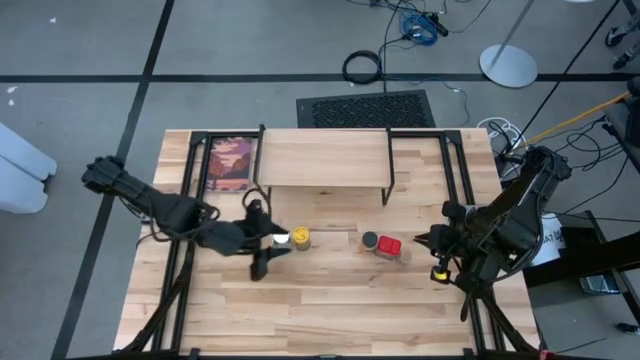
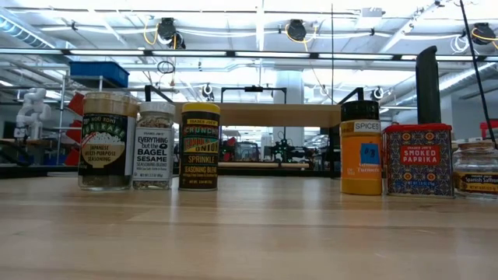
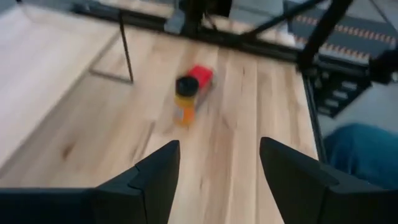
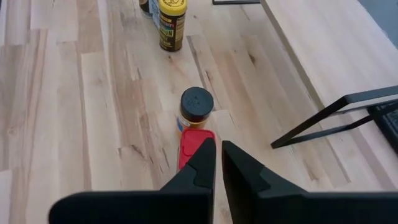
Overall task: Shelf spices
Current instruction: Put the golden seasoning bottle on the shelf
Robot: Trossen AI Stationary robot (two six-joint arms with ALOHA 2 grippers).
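Just ahead of the pressed-together right hand [image 4: 217, 163], the red box [image 4: 194, 146], touching the dark-lidded orange jar [image 4: 196, 107].

Red paprika tin [image 2: 418, 161], black-lidded orange jar [image 2: 361, 148], yellow-lidded jar [image 4: 172, 23], pale striped wooden table [image 1: 330, 300]

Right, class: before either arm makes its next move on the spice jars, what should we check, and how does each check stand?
1. Shelf top free for jars: ok.
2. Jars upright, as with the yellow-lidded jar: ok.
3. Left gripper open, nothing between its fingers: ok.
4. Right gripper open enough to take a jar: not ok, shut and empty.
5. Red box and dark-lidded orange jar apart enough for fingers: not ok, touching.
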